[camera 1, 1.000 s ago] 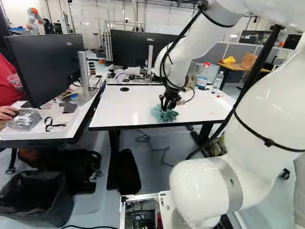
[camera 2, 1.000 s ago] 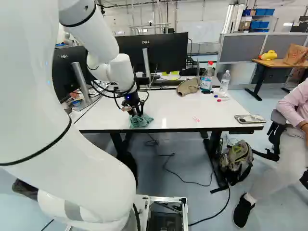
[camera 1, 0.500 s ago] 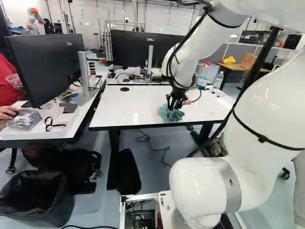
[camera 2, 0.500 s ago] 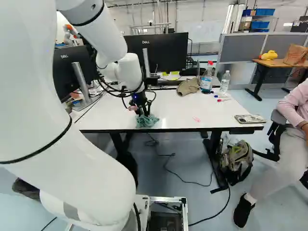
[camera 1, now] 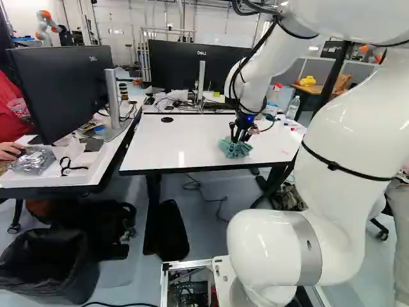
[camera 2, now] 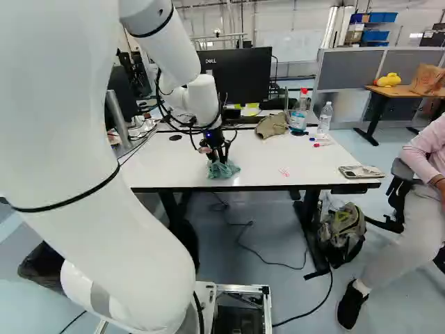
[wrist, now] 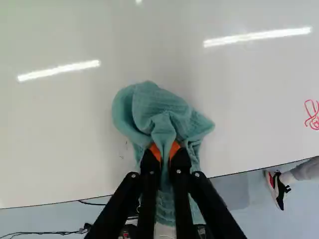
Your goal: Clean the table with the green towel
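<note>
We have the gripper (camera 1: 239, 137) pinched almost closed on a fold of the green towel (wrist: 149, 107), which rests on the white table (camera 1: 172, 144) near its edge. Red scribble (wrist: 312, 115) marks the tabletop; pale lettering (camera 1: 202, 53) shows on a monitor (camera 1: 182, 67).

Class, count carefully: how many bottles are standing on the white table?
2. In the right base view, the red-capped bottle stands toward the far right of the white table; the clear bottle stands just right of it.
</note>
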Robot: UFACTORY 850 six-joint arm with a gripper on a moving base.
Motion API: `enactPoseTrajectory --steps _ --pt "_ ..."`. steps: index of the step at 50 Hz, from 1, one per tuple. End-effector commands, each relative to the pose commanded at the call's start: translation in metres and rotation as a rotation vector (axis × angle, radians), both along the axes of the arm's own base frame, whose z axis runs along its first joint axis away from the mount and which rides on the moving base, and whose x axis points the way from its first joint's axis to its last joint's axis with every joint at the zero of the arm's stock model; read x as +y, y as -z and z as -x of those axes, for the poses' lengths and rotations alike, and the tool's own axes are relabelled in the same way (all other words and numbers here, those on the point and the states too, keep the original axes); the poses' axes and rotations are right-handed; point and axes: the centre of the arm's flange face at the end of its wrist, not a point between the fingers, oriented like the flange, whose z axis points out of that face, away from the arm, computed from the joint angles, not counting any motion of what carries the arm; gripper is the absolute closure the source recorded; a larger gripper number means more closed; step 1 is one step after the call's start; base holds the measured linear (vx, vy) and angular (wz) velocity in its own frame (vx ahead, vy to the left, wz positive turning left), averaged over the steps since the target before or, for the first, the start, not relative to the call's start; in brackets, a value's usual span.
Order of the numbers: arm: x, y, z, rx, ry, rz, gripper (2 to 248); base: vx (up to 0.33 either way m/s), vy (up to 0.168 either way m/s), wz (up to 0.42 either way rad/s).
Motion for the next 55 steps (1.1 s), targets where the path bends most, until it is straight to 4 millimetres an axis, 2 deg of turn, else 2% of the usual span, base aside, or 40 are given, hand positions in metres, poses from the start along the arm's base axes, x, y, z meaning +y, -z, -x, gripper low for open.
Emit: enactPoseTrajectory --steps 14,27,39,55 --pt "-0.006 0.000 -0.027 -0.008 0.002 0.001 212 0.000 0.000 0.000" --pt "0.009 -0.001 -0.044 -0.013 -0.032 0.002 212 0.000 0.000 0.000" --pt "0.032 -0.001 -0.043 -0.012 -0.077 0.001 212 0.000 0.000 0.000" --pt "0.062 0.000 -0.029 -0.006 -0.137 0.001 212 0.000 0.000 0.000"
